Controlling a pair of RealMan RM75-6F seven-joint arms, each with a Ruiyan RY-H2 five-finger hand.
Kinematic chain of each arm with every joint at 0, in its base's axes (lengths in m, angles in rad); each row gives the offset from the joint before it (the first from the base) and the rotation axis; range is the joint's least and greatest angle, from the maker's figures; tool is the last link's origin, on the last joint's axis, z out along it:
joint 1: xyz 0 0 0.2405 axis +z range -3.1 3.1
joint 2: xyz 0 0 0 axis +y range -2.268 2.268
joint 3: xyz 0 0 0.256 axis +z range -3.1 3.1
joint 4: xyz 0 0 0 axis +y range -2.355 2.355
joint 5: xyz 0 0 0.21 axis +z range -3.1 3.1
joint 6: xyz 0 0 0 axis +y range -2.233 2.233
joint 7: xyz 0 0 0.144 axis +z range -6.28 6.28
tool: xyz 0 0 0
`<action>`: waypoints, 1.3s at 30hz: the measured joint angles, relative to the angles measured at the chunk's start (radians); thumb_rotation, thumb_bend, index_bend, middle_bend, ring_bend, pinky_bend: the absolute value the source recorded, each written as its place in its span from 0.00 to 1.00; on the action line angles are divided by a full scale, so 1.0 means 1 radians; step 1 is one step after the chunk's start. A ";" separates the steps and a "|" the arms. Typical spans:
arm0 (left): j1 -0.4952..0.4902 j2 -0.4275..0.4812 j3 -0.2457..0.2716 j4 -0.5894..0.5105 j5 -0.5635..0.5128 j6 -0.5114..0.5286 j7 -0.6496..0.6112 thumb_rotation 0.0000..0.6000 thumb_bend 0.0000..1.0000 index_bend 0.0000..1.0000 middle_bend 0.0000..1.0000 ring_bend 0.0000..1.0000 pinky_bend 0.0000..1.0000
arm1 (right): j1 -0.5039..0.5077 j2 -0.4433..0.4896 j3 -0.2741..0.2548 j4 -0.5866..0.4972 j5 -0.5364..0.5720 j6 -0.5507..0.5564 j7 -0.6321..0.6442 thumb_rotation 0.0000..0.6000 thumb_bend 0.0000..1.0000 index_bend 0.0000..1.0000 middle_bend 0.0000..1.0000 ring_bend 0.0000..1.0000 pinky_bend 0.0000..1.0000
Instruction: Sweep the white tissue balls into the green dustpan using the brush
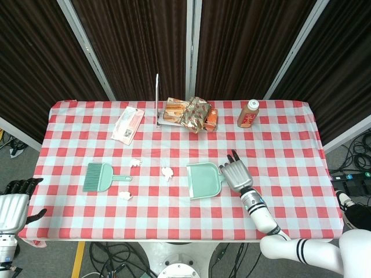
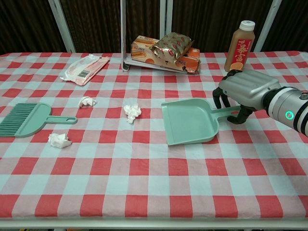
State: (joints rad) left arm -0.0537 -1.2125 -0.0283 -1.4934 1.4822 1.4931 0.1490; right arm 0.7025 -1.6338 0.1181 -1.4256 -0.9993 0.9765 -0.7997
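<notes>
The green dustpan lies on the checked cloth right of centre, its mouth toward the left and slightly skewed. My right hand holds its handle, fingers curled over the far side and thumb on the near side. The green brush lies flat at the left, untouched. Three white tissue balls sit between them: one behind the brush handle, one just left of the dustpan, one nearest the front. My left hand hangs open beyond the table's left front corner.
Along the back edge stand a brown bottle, a pile of snack packets beside a thin metal stand, and a white packet.
</notes>
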 measured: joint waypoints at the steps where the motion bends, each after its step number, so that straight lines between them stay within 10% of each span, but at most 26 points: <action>1: -0.006 0.002 -0.002 0.000 0.002 -0.006 -0.001 1.00 0.10 0.23 0.23 0.22 0.20 | 0.001 0.000 -0.001 0.001 -0.001 0.000 0.002 1.00 0.33 0.57 0.56 0.21 0.06; 10: -0.126 0.025 -0.039 -0.010 0.012 -0.150 -0.077 1.00 0.10 0.31 0.27 0.31 0.30 | 0.015 0.059 0.020 -0.053 0.011 -0.011 0.041 1.00 0.39 0.63 0.60 0.25 0.07; 21: -0.368 -0.073 -0.140 0.041 -0.124 -0.444 -0.015 1.00 0.10 0.43 0.42 0.62 0.78 | 0.057 0.199 0.071 -0.194 0.090 -0.019 0.053 1.00 0.39 0.63 0.59 0.24 0.07; 39: -0.558 -0.297 -0.123 0.143 -0.287 -0.631 0.241 1.00 0.14 0.43 0.43 0.72 0.84 | 0.090 0.222 0.020 -0.195 0.136 -0.016 0.075 1.00 0.39 0.63 0.58 0.24 0.08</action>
State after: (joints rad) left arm -0.6116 -1.5094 -0.1517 -1.3504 1.1956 0.8622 0.3898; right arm 0.7921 -1.4119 0.1379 -1.6206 -0.8631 0.9601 -0.7246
